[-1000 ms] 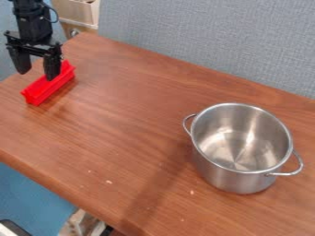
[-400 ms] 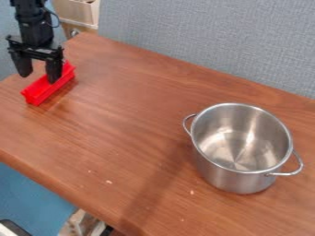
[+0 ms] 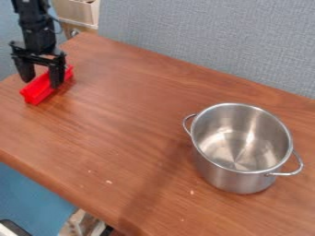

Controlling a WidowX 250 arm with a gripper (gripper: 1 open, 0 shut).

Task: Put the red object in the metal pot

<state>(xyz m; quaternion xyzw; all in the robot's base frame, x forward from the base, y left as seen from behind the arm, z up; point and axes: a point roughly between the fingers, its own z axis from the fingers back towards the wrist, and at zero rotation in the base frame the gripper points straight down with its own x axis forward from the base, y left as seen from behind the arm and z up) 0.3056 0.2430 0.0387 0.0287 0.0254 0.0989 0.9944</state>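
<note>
The red object (image 3: 42, 89) is a small bright red block lying on the wooden table (image 3: 135, 120) at the far left. My gripper (image 3: 40, 74) hangs straight down over its far end, open, with one black finger on each side of the block. The fingers (image 3: 58, 71) reach down close to the tabletop and hide part of the block. I cannot tell whether they touch it. The metal pot (image 3: 242, 146), shiny and round with two small loop handles, stands upright and empty at the right side of the table, far from the gripper.
A grey-blue wall runs behind the table. A beige fixture (image 3: 81, 11) sits at the back left behind the arm. The table's front edge runs diagonally from the lower left toward the bottom centre.
The gripper has sunk slightly, so its open fingers now straddle the red block lower down. The block has shifted slightly; the pot has not moved.
</note>
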